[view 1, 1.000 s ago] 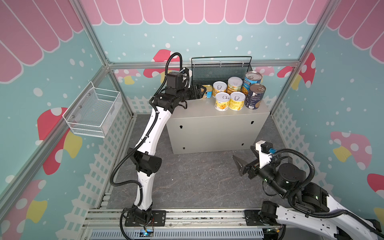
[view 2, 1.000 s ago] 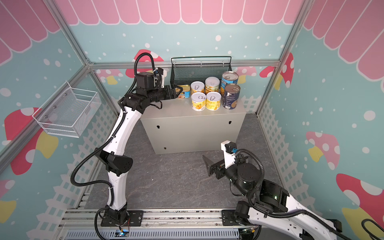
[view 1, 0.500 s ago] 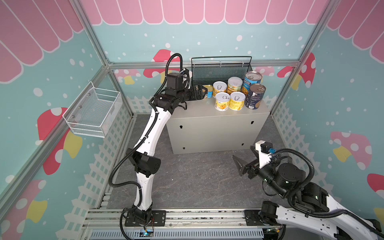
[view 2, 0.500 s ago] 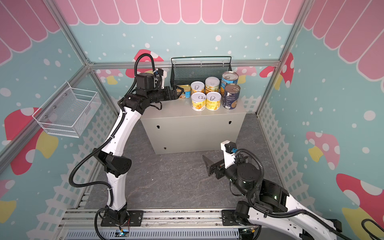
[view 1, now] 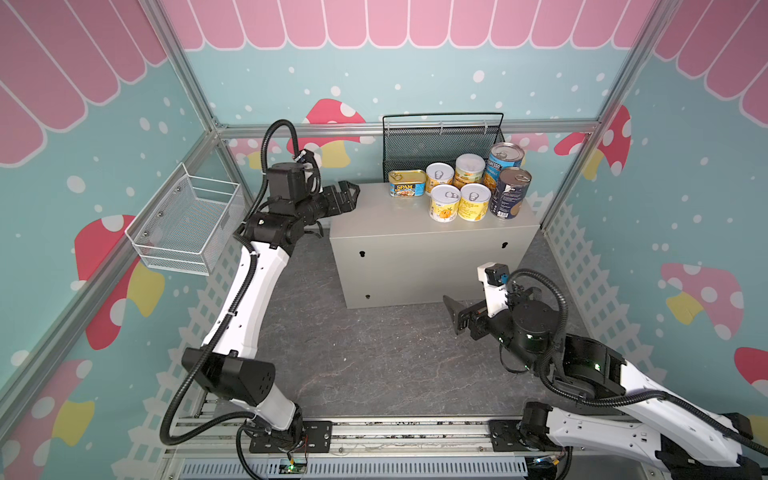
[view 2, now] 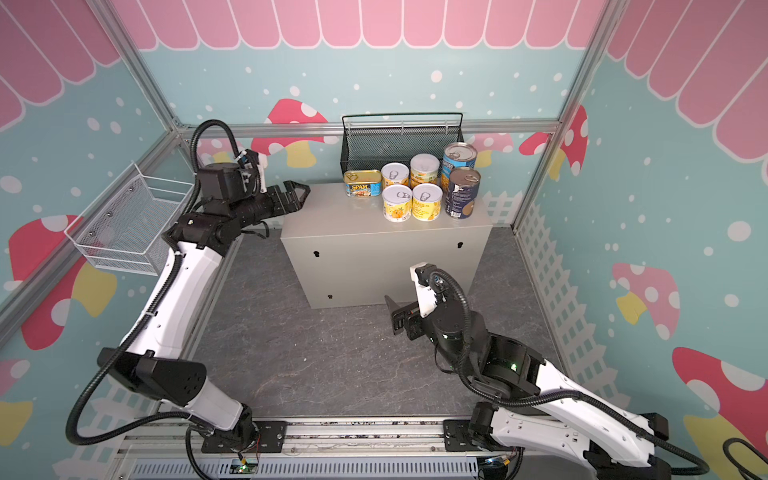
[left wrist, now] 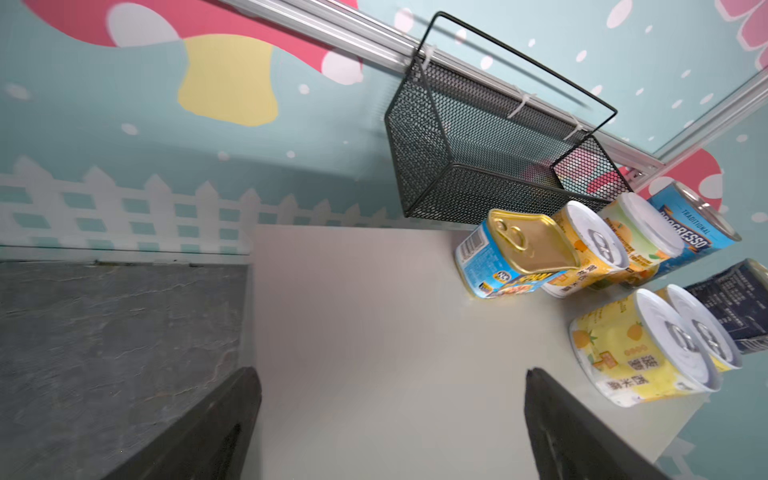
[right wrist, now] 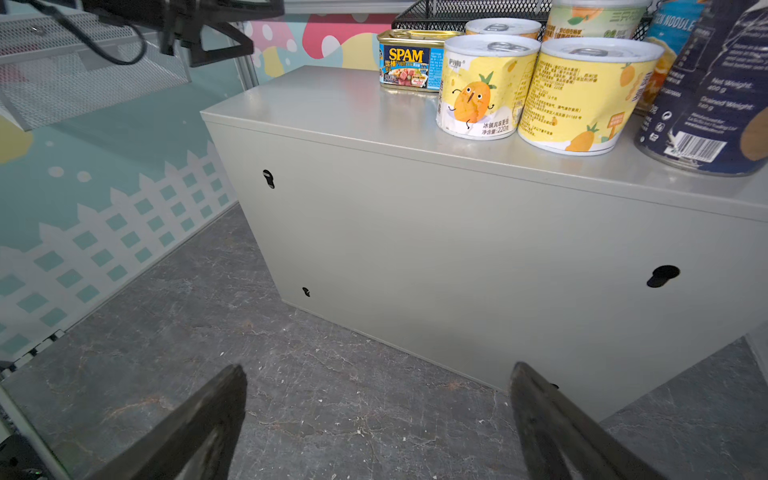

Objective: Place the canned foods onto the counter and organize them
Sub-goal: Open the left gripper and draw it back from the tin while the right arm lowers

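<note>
Seven canned foods stand grouped at the right rear of the counter. The gold-topped SPAM tin is leftmost. Beside it stand several yellow tins and two taller blue tins. My left gripper hovers open and empty over the counter's left rear edge, well apart from the SPAM tin. The left wrist view shows bare counter top between its fingers. My right gripper is open and empty, high above the floor in front of the counter.
A black mesh basket hangs on the back wall just behind the tins. A white wire basket is fixed to the left wall. The grey stone floor lies between both arm bases.
My left gripper opened, let go of the SPAM tin and drew back leftward to the counter's edge. The right arm has moved slightly.
</note>
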You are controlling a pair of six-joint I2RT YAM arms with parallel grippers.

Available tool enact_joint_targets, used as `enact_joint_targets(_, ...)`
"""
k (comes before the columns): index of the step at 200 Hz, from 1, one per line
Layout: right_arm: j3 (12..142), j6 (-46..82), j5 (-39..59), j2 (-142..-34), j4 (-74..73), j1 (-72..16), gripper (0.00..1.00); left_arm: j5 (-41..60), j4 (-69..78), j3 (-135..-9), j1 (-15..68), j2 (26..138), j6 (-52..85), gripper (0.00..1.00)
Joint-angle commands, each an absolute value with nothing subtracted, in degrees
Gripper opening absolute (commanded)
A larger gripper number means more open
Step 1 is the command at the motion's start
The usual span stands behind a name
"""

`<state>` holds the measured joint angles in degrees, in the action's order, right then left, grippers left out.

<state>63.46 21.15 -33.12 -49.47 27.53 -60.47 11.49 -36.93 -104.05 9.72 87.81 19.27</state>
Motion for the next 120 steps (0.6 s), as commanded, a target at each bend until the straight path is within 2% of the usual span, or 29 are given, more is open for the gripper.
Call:
enact_joint_targets(1, 65.0, 23.9, -30.9, -51.8, 29.6, -55.5, 0.99, 4.7, -36.0, -95.1, 8.7, 80.3, 17.1, 0.99)
enact_joint_targets(26, 63.4, 29.5, -22.5, -54.3, 30.6, -47.0, 1.0, -3.3, -36.0, -85.0, 7.9, 71.9, 16.4, 0.99)
enact_joint_targets(59, 58.7, 37.2, -18.4, -53.7, 33.5, -37.6, 1.0, -10.4, -37.4, -75.8, 7.6, 62.9, 17.3, 0.99)
enact_joint_targets(86, 52.2, 40.7, -13.0, -49.8, 34.2, -27.2, 1.0, -12.2, -40.8, -70.3, 7.5, 59.7, 19.4, 0.99)
enact_joint_targets(120, 46.6, 40.8, -13.9, -44.0, 34.9, -19.4, 0.99, -12.4, -38.3, -58.6, 7.6, 56.0, 23.6, 0.99)
